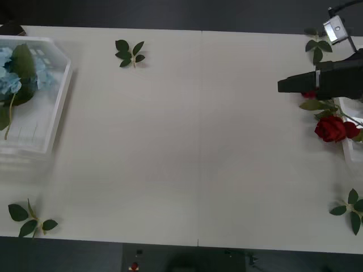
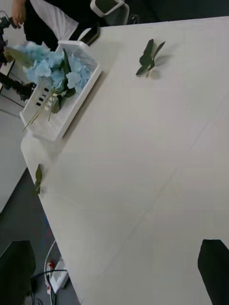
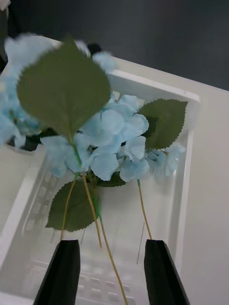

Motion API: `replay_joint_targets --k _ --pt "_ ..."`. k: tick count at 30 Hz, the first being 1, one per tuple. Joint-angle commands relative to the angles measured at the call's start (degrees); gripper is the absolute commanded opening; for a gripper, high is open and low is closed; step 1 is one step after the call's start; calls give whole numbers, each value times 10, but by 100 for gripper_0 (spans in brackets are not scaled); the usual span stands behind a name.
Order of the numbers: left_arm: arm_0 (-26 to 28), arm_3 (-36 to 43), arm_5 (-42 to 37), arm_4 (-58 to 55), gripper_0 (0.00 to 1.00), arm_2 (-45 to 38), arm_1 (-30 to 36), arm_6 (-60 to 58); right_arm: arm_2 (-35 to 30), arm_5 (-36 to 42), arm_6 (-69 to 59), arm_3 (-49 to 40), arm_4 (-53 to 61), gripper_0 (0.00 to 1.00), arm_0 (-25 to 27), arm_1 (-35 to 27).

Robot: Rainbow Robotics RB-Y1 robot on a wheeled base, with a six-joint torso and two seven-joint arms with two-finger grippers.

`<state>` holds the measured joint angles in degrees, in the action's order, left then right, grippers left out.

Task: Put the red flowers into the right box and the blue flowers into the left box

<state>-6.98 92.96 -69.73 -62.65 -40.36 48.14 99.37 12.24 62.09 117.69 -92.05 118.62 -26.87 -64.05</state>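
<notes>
The right pincer is showing as a matte black, blocky, tapering body beneath a small silver-grey box with a black cable. The left pincer is showing two smooth, black, slab-like fingers.

Pale blue flowers, red flowers, white left box

We see even, soft light from above, so the white table looks bright and a little washed out. Shadows are weak: a pale one lies beside the leaf sprig. The left box looks smeared at its near wall in the front view. Close to the left wrist camera, the blue flowers are soft, and their big front leaf is blurred.
</notes>
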Motion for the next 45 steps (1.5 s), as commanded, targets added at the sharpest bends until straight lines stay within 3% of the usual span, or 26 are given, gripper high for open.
replay_joint_targets --k 1,7,11,20,30,38,45 --pt "7 20 13 -18 100 15 15 23 -4 -9 1 -75 57 100 29 -80" --pt "14 83 13 -112 100 81 24 57 -9 -79 76 -176 151 100 100 -175" --pt "20 136 35 -157 100 132 34 58 -31 -89 148 -197 183 100 137 -189" --pt "29 296 214 -261 100 330 136 62 -112 -75 286 -218 234 100 227 -182" --pt "29 460 394 -198 100 506 194 96 -133 -75 370 -226 270 100 250 -180" --pt "7 488 438 -243 100 576 172 160 -133 -76 368 -224 273 100 250 -178" --pt "-8 431 435 -370 100 574 171 188 -133 -75 365 -221 273 100 250 -173"
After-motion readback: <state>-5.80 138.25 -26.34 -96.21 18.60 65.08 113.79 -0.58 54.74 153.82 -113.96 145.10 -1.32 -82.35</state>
